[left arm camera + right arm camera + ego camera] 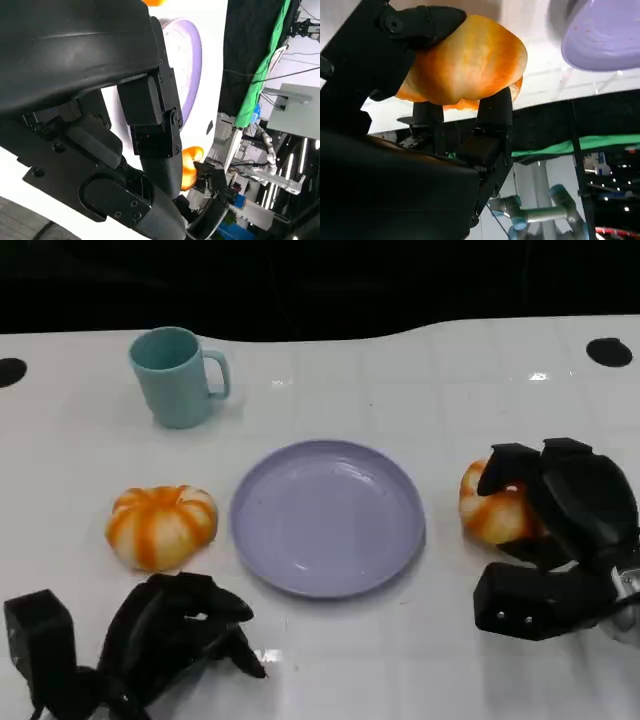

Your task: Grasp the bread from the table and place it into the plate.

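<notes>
A round orange-and-white bread (pixel 492 508) lies to the right of the purple plate (pixel 328 516). My right hand (pixel 565 515) grips it, fingers over its top and far side. In the right wrist view the bread (pixel 465 60) sits clamped between the fingers (pixel 492 112) and the thumb, with the plate (pixel 605 35) beyond it. I cannot tell whether it is off the table. A second bread (pixel 160 526) rests left of the plate. My left hand (pixel 175 635) lies near the front edge below it, fingers closed and holding nothing. The plate holds nothing.
A teal mug (pixel 175 375) stands at the back left, handle to the right. The white table (pixel 420 390) ends at a dark edge behind. The left wrist view shows the plate (pixel 189 65) past my left hand (pixel 100 100).
</notes>
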You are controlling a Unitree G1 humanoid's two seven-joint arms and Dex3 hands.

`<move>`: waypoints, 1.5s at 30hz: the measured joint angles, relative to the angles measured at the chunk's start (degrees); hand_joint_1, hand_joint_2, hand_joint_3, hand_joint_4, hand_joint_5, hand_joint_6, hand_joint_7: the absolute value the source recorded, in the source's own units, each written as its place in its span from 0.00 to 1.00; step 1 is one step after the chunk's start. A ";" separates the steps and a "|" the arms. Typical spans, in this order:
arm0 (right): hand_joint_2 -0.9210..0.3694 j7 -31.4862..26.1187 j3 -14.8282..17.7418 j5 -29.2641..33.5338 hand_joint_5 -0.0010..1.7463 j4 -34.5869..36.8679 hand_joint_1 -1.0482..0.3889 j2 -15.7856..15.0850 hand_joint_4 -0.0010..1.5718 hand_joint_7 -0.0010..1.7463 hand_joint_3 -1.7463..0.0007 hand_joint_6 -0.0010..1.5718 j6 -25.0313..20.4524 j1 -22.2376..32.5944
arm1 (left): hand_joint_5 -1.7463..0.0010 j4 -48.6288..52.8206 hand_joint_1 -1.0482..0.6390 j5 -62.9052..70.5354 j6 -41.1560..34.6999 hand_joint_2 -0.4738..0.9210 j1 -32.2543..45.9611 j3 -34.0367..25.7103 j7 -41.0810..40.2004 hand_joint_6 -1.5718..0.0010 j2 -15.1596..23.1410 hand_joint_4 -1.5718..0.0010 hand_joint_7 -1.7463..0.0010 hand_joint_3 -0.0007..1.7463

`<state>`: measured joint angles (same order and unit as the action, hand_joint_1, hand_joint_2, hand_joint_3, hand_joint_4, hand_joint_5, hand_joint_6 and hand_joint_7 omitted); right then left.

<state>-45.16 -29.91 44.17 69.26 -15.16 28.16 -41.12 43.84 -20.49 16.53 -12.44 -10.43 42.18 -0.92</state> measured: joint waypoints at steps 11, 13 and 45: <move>0.50 0.03 1.55 -1.90 1.00 -8.18 0.69 0.55 0.64 0.96 0.18 0.51 6.83 0.05 | 0.66 -1.87 0.00 -0.06 -0.71 0.85 0.66 0.54 -0.09 0.00 -0.04 0.00 0.88 0.00; 0.51 1.69 2.09 -2.88 1.00 -10.23 0.69 0.86 0.64 0.99 0.18 0.50 8.41 0.12 | 0.66 -2.17 0.00 -0.06 -0.90 0.85 0.91 0.55 -0.09 0.00 -0.03 0.00 0.88 0.00; 0.28 14.91 -0.44 -1.16 0.64 -6.20 0.57 12.07 0.53 0.23 0.62 0.58 7.64 -6.37 | 0.66 -4.03 0.00 -0.10 -1.77 0.85 2.13 0.64 -0.09 0.00 -0.03 0.00 0.88 0.00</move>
<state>-30.25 -30.35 43.02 63.05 -3.09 35.80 -47.50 39.81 -20.59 14.76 -10.31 -9.79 42.09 -0.95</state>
